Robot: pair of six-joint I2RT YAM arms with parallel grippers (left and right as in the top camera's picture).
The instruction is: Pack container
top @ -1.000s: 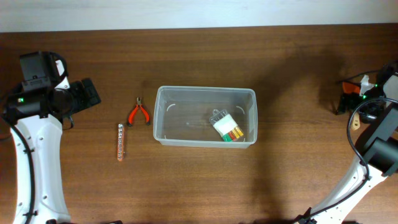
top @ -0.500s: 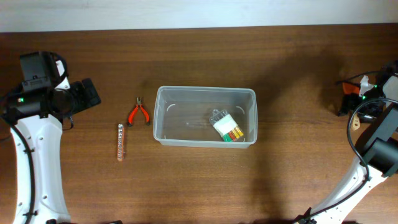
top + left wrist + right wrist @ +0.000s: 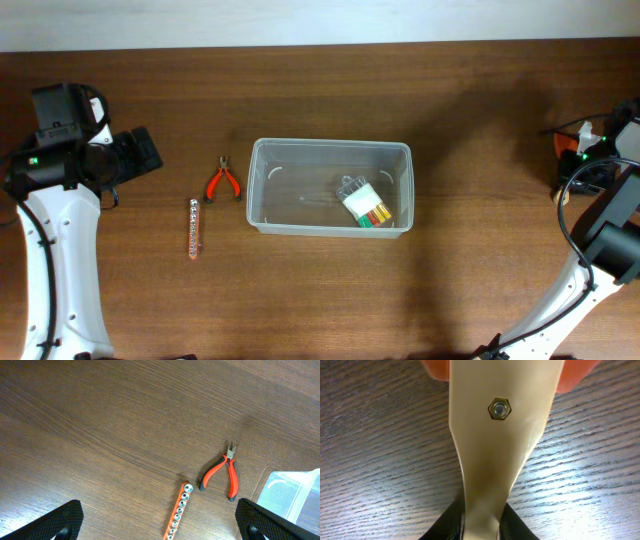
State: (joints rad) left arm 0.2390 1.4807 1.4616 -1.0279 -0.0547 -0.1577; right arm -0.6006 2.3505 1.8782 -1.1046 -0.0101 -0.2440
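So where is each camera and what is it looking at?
Overhead: above the table, looking straight down at container, pliers, socket strip; left arm and right arm show.
Left wrist: looks down at the table; its open fingers show in bottom corners.
Right wrist: close to the tabletop; its fingers pinch a tan strip.
Shared: overhead and left wrist both see the pliers.

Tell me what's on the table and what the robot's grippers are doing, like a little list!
Box: clear plastic rectangular container, mid-table
Inside it: white packet with coloured pieces, at the right end
Left of the box: orange-handled pliers; orange socket rail
Left gripper: open, empty
Right gripper: seems shut on a beige flat piece with a hex nut
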